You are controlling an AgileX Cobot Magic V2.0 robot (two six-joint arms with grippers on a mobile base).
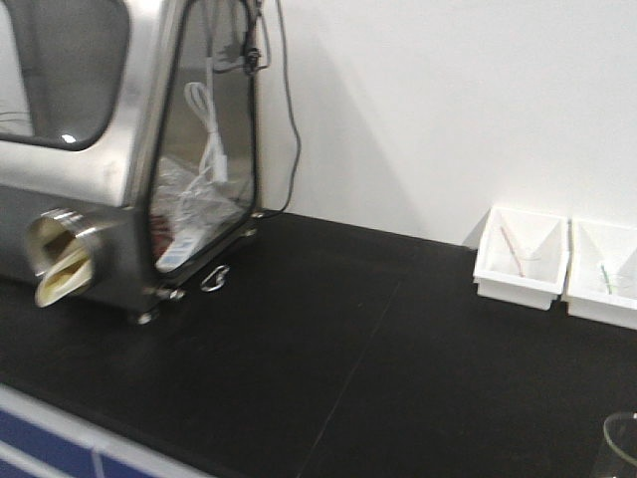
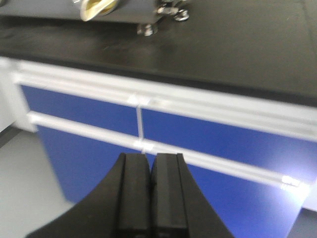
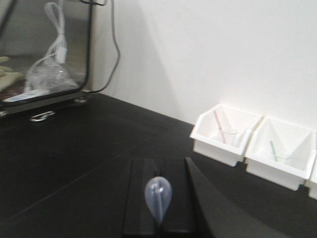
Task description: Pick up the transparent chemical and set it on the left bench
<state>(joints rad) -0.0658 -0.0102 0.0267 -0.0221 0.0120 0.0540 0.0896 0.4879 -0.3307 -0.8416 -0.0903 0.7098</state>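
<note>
**Dropper clamped in right jaws over the black counter**

Black matte counter [image 1: 398,378] runs along a white wall [image 1: 448,100], with a steel chamber [image 1: 100,199] at its left end and white bins at the right.

Only my right wrist view shows the transparent chemical [image 3: 158,195]. Its pale blue bulb faces the camera, pinched between the right jaws, which are closed on it. The front view does not show it at all, nor either arm. That view gives me a clear glass beaker [image 1: 622,443], cut off at the lower right corner, and the chamber's round glove port [image 1: 65,254]. The left wrist view and the front view show the blue cabinet fronts [image 2: 198,144] under the counter edge.

My right jaws sit over the counter, aimed toward the wall and the bins. I cannot tell whether the dropper's tip touches the surface. The left jaws are above the worktop level, and point at the cabinet fronts. Their black pads [image 2: 136,193] are pressed together with nothing between them.

The nearer bin [image 3: 218,148] holds a red dropper [image 3: 219,127] leaning on a small clear vessel. The next bin [image 3: 275,171], touching it, holds a green dropper [image 3: 273,150], also beside a small clear vessel. Behind the chamber's side window I see white cable and bagged items, too blurred to name.
</note>
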